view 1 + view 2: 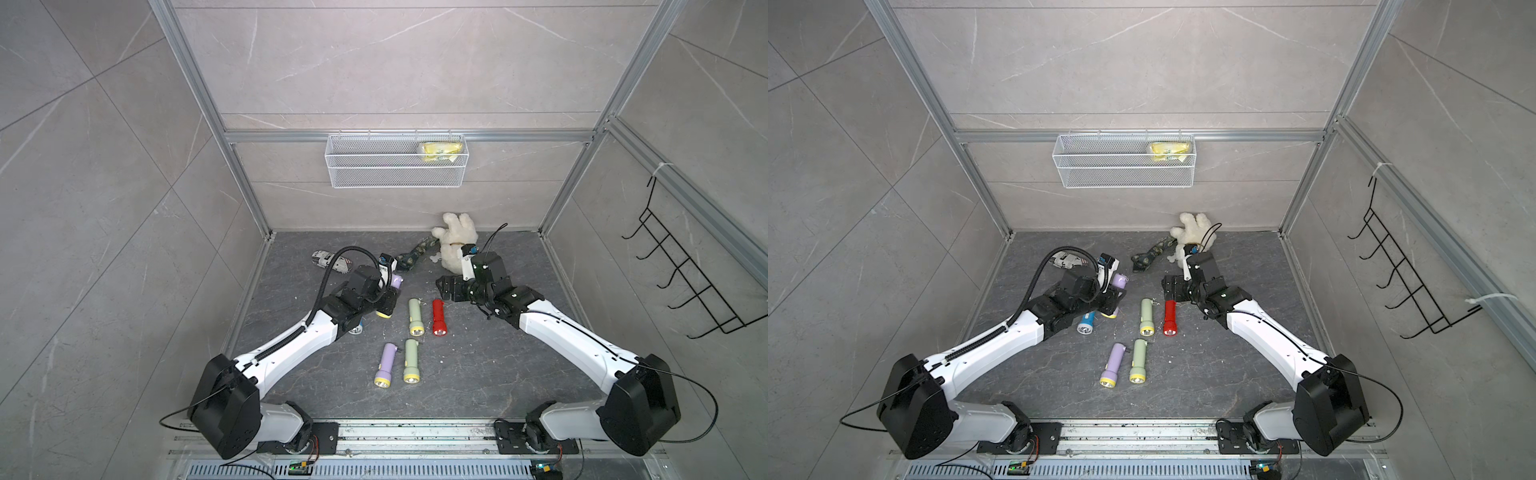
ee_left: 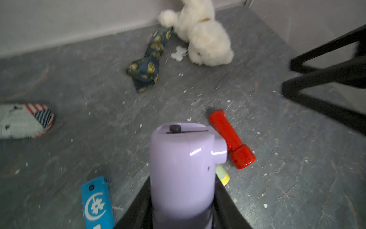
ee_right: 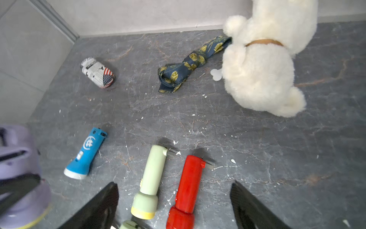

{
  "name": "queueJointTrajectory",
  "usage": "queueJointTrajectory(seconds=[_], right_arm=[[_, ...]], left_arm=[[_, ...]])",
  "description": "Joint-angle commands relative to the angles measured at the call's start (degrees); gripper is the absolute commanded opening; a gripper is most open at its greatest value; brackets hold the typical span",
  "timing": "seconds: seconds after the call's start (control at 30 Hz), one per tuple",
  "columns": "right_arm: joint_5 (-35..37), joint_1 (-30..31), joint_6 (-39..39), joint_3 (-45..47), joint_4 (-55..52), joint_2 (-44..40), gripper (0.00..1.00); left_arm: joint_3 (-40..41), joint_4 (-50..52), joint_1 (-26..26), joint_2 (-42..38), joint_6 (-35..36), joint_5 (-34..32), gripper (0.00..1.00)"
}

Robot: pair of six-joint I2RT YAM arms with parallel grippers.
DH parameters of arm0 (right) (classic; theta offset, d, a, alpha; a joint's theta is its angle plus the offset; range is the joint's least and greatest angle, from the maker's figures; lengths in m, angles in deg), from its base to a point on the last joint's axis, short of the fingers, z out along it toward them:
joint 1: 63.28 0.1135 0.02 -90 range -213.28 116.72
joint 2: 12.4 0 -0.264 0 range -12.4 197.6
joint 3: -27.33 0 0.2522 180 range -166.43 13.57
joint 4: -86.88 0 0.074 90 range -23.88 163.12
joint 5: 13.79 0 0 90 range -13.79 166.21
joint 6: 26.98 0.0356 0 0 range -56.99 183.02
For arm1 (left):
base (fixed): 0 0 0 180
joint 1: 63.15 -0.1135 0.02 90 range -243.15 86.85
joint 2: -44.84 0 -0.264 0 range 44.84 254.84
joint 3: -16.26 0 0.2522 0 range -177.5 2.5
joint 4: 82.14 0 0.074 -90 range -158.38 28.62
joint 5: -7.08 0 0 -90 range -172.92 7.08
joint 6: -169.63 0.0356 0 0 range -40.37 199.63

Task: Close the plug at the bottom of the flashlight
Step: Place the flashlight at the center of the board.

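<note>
My left gripper (image 1: 386, 301) (image 2: 182, 198) is shut on a purple flashlight (image 1: 397, 282) (image 1: 1120, 281) (image 2: 182, 168), held off the floor with its bottom end pointing away. That end shows a black knob (image 2: 175, 128), a thin slit and a side lug (image 2: 219, 150); no prongs stick out. My right gripper (image 1: 442, 286) (image 1: 1169, 286) (image 3: 174, 184) stands open and empty, high above the floor, well clear of a red flashlight (image 1: 438, 318) (image 3: 188, 184). The red one and a green flashlight (image 1: 414, 316) (image 3: 152, 174) lie with metal prongs sticking out.
More flashlights lie on the floor: a purple one (image 1: 384, 365), a green one (image 1: 411, 360), a blue one (image 1: 1087, 323). A plush dog (image 1: 455, 241), a patterned tie (image 1: 411, 257) and a flag-print roll (image 1: 330, 262) sit near the back wall. A wire basket (image 1: 395, 160) hangs there.
</note>
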Motion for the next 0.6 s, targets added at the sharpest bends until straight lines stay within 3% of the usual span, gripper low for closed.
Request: queueJointTrajectory(seconds=[0.0,0.33,0.57], right_arm=[[2.0,-0.3,0.7,1.9,0.0,-1.5,1.0],[1.0,-1.2,0.8,3.8,1.2,-3.0,1.0],[0.4,-2.4,0.5,5.9,1.5,-5.4,1.0]], left_arm=[[-3.7,7.3,0.1,3.3,-7.1,-5.3,0.0],[-17.9,18.1,0.1,21.5,-12.0,-6.4,0.0],[-20.5,17.7,-2.6,27.6,-13.4,-3.2,0.01]])
